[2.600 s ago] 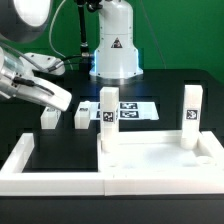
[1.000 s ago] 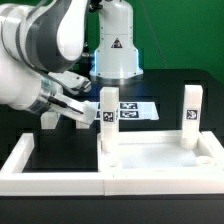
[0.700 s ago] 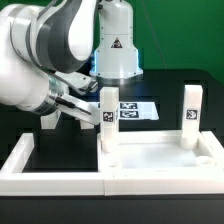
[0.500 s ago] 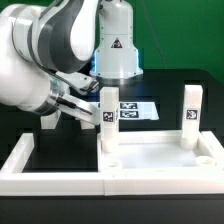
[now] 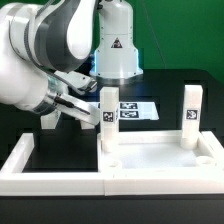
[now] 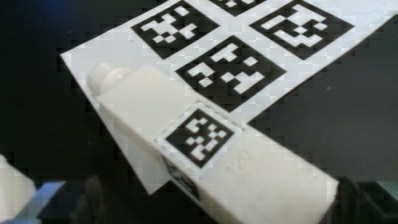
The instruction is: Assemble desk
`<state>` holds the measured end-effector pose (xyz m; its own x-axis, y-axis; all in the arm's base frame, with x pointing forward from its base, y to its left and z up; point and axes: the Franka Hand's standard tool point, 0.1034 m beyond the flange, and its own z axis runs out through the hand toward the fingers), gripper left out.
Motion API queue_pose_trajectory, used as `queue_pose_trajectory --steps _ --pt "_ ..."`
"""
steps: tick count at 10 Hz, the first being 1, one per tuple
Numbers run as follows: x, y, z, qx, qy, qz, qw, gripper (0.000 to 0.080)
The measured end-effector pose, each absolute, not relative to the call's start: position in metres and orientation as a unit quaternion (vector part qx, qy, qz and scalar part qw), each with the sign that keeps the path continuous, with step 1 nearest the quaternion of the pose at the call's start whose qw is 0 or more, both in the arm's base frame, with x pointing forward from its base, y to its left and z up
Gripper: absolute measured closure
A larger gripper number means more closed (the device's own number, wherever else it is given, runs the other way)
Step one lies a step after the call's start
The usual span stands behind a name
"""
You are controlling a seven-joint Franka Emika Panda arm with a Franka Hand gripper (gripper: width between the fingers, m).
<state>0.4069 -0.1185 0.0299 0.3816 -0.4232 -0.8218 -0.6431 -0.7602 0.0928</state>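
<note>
The desk's white rimmed panel [image 5: 160, 160] lies at the front. Two tagged legs stand upright in its far corner sockets, one [image 5: 107, 118] toward the exterior view's left and one [image 5: 190, 115] toward its right. My gripper [image 5: 86, 112] is down at the table behind the panel's left end, where the loose legs lie. In the wrist view a white leg [image 6: 214, 150] with a square tag lies between the open jaws of my gripper [image 6: 205, 208], a dark gap showing only on the left of it. A second loose leg [image 5: 48, 122] peeks out under the arm.
The marker board [image 5: 132, 110] [image 6: 240, 50] lies flat just behind the panel, partly under the leg in the wrist view. A long low white border wall [image 5: 28, 165] runs along the front left. The robot's base [image 5: 117, 50] stands at the back.
The arm swung in from the exterior view's left and came down over the loose legs. During the last second it only settled slightly, and the jaws stayed wide.
</note>
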Motion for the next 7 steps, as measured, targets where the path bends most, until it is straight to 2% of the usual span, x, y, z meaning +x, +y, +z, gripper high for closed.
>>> queue_pose_trajectory --steps 2,7 --pt "0.408 -0.114 0.033 -0.823 0.324 0.451 0.123 0.0150" --pt "0.409 -0.104 0.024 -0.829 0.317 0.445 0.119 0.0150"
